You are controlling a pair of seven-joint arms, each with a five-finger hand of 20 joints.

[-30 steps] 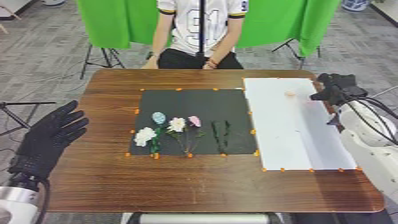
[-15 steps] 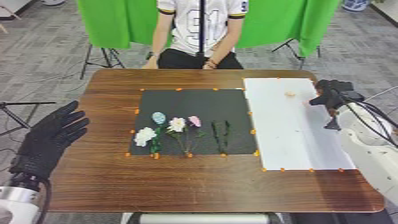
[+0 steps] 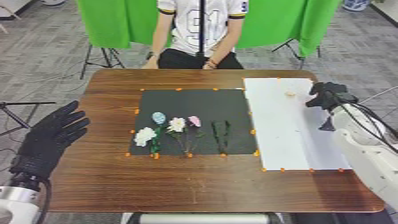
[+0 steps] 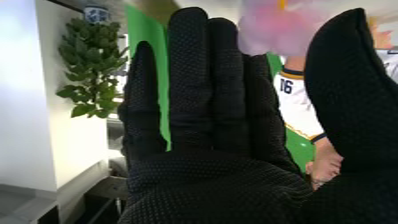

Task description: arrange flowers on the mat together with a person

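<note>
The right hand (image 3: pixel 330 94) has shifted slightly toward the robot by the white mat (image 3: pixel 281 120); it is open, fingers straight; the pink blossom (image 4: pixel 275 29) probably needs grasping next.

At the lower left of the head view we see our smooth white left arm (image 3: pixel 16 202), a dark cable (image 3: pixel 45 196) by its wrist, the left hand (image 3: pixel 46 137) gloved in black. On the right, black cables (image 3: pixel 362 116) loop along our rounded white right arm (image 3: pixel 362 156); the right hand's (image 3: pixel 331 95) black glove has a fine, dimpled weave.
</note>
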